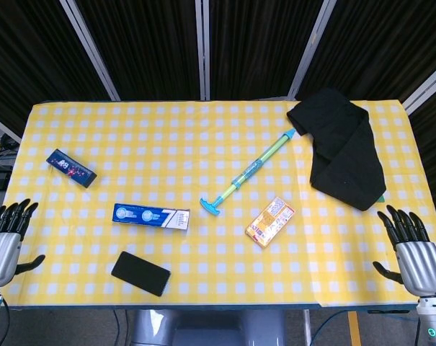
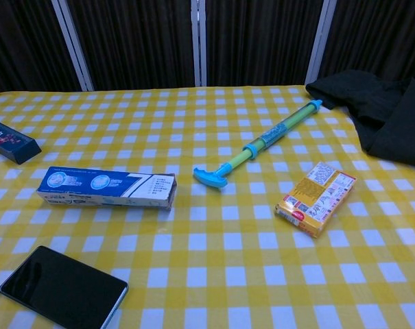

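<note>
The left hand (image 1: 3,245) hangs at the near left corner of the yellow-and-white checked tablecloth (image 1: 167,144), its fingers spread apart and pointing up, holding nothing; only the head view shows it. The thing nearest to it is the flat black rectangular phone (image 1: 140,273), which lies on the cloth to the inner side of the hand, near the front edge and well apart from the fingers. A little farther from the hand, beyond the phone, lies the long blue-and-white cardboard toothpaste box (image 1: 151,216), and ahead of the hand, toward the far side of the table, sits the small dark blue snack packet (image 1: 71,168) at a slant. The right hand (image 1: 412,252) hangs at the near right corner, likewise spread, fingers up and empty, and likewise seen in the head view alone. Nearest to it is the folded black cloth garment (image 1: 340,148), whose lower end reaches toward the table edge just ahead of the fingers without touching them. To the inner side of this hand, well apart, lies the orange-and-yellow rectangular snack box (image 1: 270,222), and beyond that the slender green-and-blue plastic water squirter (image 1: 248,174) with its T-shaped blue handle, set diagonally across the middle of the table.
</note>
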Available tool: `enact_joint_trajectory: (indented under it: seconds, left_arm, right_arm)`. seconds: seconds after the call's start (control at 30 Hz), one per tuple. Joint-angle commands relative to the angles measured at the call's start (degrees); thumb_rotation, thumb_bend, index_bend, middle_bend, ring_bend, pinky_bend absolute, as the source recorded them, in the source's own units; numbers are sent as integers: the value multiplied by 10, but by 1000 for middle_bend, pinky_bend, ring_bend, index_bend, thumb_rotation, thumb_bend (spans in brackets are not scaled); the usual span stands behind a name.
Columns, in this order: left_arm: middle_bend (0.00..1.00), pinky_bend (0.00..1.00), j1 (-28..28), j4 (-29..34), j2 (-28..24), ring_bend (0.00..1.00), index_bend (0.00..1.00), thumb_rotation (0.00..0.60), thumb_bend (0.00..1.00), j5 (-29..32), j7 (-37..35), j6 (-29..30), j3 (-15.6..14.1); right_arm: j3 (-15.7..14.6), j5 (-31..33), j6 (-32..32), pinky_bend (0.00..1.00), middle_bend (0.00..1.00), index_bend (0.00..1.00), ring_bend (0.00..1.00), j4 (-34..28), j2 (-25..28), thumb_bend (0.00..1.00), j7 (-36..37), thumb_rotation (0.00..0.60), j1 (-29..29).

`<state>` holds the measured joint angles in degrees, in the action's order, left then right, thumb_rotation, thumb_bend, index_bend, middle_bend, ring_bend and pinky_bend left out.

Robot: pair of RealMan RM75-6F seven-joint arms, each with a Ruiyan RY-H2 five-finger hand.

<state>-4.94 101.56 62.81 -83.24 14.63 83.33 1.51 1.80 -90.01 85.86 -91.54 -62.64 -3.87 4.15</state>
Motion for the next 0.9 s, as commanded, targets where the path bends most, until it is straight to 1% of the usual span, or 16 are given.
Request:
enact_joint_trajectory:
  seconds: [0.03, 0.2, 0.3, 0.37, 0.43, 0.63, 0.7, 0.77, 0.9]
  left_arm:
    - [0, 0, -2, -4, 4, 0, 0, 600, 67, -1, 0, -2, 0]
    - [0, 0, -5, -11, 13, 0, 0, 600, 67, -1, -5, 1, 7]
    - [0, 24, -14, -23, 23, 0, 5, 600, 67, -5, -11, -3, 12]
    - [0, 68, -28, -33, 28, 0, 43, 600, 67, -6, -5, -19, 18]
    - [0, 114, -44, -37, 30, 7, 103, 600, 67, -6, 2, -35, 25]
    - [5, 169, -110, -38, 31, 65, 169, 600, 69, 22, 24, -129, 50]
    - [32, 198, -136, -41, 37, 98, 214, 600, 73, 43, 42, -168, 60]
    - [53, 205, -154, -46, 46, 110, 236, 600, 75, 58, 58, -192, 65]
    - [58, 206, -188, -57, 71, 112, 233, 600, 83, 93, 101, -233, 72]
  right_arm:
    - [-1, 1, -1, 0, 0, 0, 0, -2, 1, 32, -1, 600, 0]
    - [-1, 0, 0, 0, 0, 0, 0, -3, 1, 31, 1, 600, -1]
    - [-1, 3, -3, 0, 0, 15, 0, -3, 1, 31, 4, 600, -1]
    - [-2, 4, -5, 0, 0, 46, 0, -4, 2, 31, 6, 600, 0]
    - [-1, 4, -5, 0, 0, 75, 0, -5, 1, 31, 8, 600, 0]
    - [2, 5, 0, 0, 0, 109, 0, -5, 1, 30, 17, 600, -1]
    - [2, 3, 1, 0, 0, 127, 0, -5, 2, 31, 24, 600, -1]
    - [2, 1, 3, 0, 0, 140, 0, -4, 4, 31, 29, 600, -1]
    - [4, 1, 7, 0, 0, 150, 0, -4, 8, 31, 40, 600, -2]
